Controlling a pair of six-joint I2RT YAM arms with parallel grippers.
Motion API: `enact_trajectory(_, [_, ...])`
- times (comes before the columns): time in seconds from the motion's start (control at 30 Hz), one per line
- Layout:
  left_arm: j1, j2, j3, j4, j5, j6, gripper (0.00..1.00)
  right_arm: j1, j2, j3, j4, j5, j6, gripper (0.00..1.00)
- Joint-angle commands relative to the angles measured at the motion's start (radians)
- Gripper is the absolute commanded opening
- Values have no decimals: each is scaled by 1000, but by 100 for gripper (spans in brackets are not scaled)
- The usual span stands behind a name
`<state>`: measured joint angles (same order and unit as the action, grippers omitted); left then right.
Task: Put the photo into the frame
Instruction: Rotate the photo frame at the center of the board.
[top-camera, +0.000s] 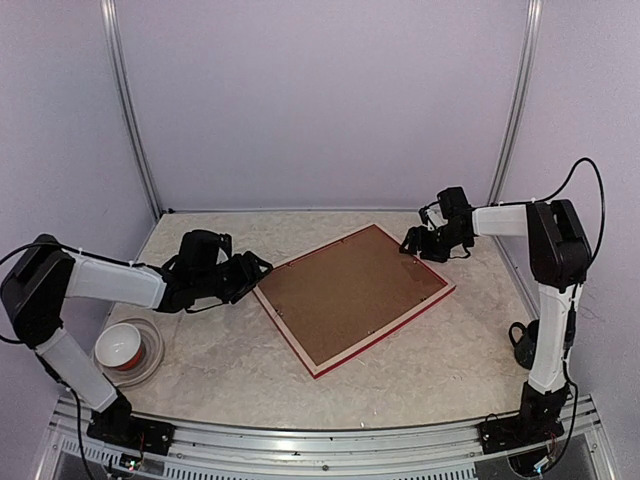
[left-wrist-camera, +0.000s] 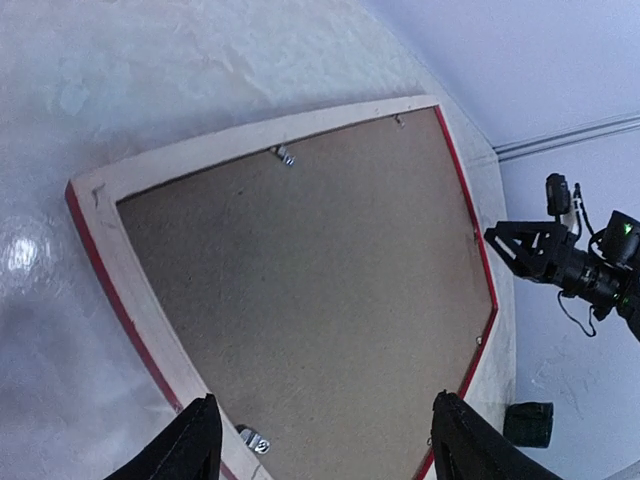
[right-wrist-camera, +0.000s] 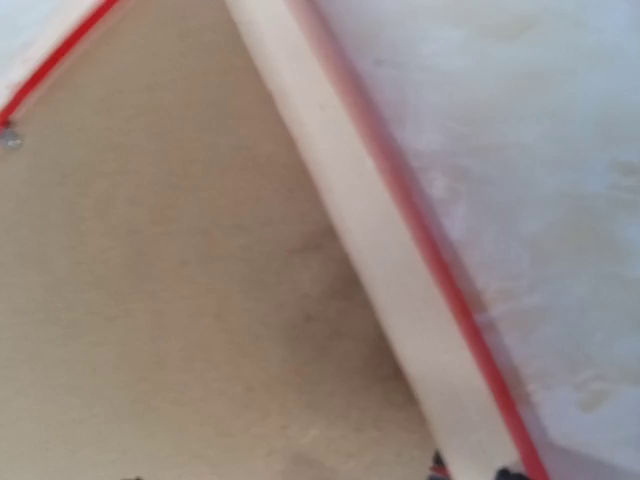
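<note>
The frame (top-camera: 283, 309) lies face down in the middle of the table, pale wood rear up, red edge showing. The brown backing board (top-camera: 350, 290) sits inside it, with small metal clips (left-wrist-camera: 283, 155) at its edges. The photo is hidden. My left gripper (top-camera: 258, 270) is open just off the frame's left corner; in the left wrist view its gripper (left-wrist-camera: 325, 445) hangs above the backing board (left-wrist-camera: 320, 290) and frame rim (left-wrist-camera: 130, 290). My right gripper (top-camera: 412, 245) is at the frame's far right edge, very close over the rim (right-wrist-camera: 370, 260) and backing board (right-wrist-camera: 180, 300); its jaws barely show.
A red and white bowl (top-camera: 122, 345) stands in a clear dish at the near left, beside the left arm. A small dark object (top-camera: 522, 340) stands by the right arm's base. Purple walls close in the table at the back and sides.
</note>
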<state>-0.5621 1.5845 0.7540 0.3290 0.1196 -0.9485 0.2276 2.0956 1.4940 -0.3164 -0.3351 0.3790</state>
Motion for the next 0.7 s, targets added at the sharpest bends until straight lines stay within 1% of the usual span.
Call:
enact_trajectory(0.0, [-33, 40, -37, -5, -1, -27, 71, -75, -53, -86, 100, -63, 46, 76])
enact_trajectory(0.17, [-50, 92, -19, 8, 6, -31, 71, -100, -64, -111, 87, -29, 40, 76])
enact_trajectory(0.23, [-51, 114, -12, 15, 9, -35, 71, -107, -64, -130, 97, -39, 39, 77])
enact_trajectory(0.3, [-51, 133, -2, 20, 8, -36, 71, -109, -61, -152, 109, -74, 40, 77])
enact_trajectory(0.4, [-50, 167, 22, 23, 3, -29, 71, -105, -64, -202, 142, -170, 44, 77])
enact_trajectory(0.53, [-48, 219, 67, 21, -8, -15, 71, -76, -128, -294, 176, -216, 42, 76])
enact_trajectory(0.67, [-31, 269, 106, 18, -2, -11, 71, -17, -219, -389, 175, -204, 43, 76])
